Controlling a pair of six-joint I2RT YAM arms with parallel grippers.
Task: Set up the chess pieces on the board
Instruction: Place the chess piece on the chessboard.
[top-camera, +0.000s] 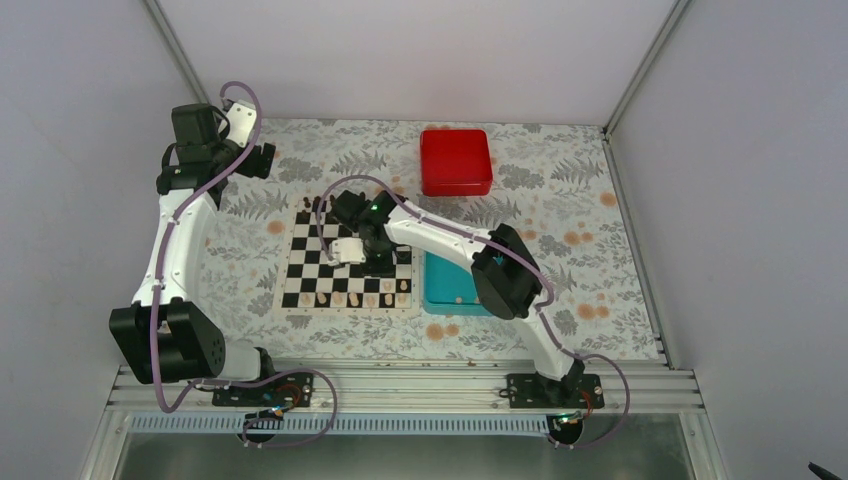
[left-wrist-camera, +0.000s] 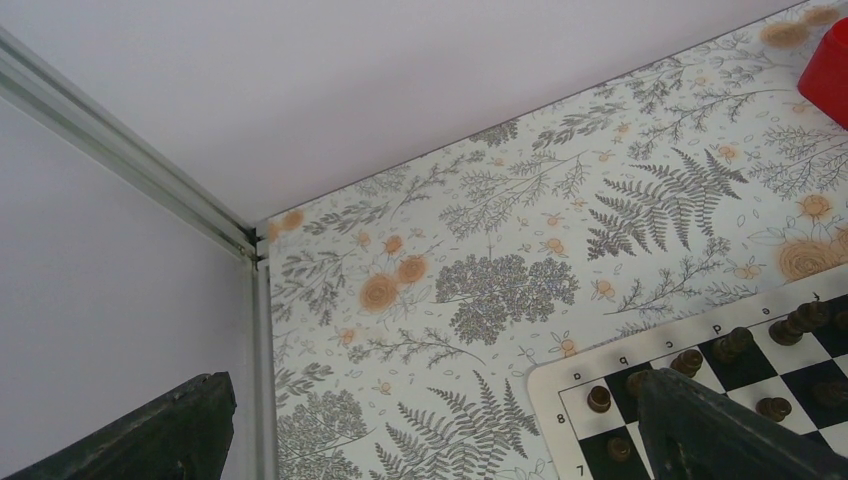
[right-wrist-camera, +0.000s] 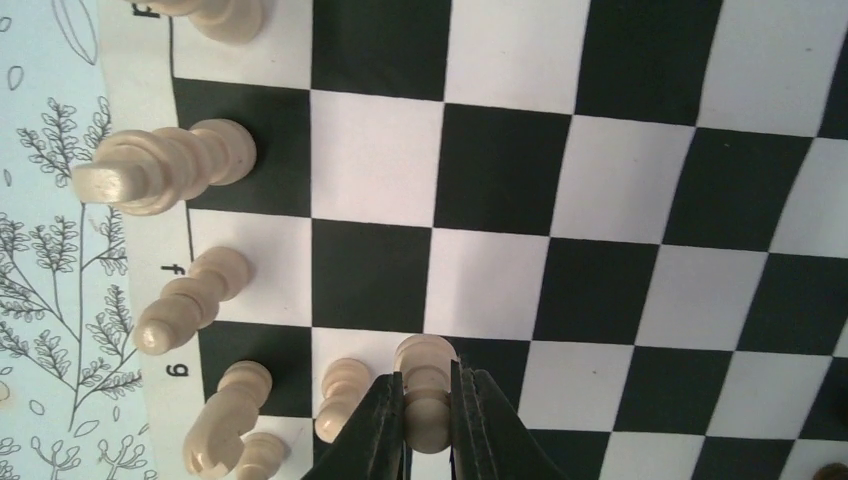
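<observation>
Left hand (left-wrist-camera: 432, 405) seemingly wide; right (right-wrist-camera: 428, 415) clamped.

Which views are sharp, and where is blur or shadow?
Right wrist view: black-and-white chequered board sharp; right end effector, shut on a pale cream wooden chess piece, slightly soft. Left wrist view: floral-patterned table crisp, dark fingers blurred. Top external view: even light, faint shadows.
</observation>
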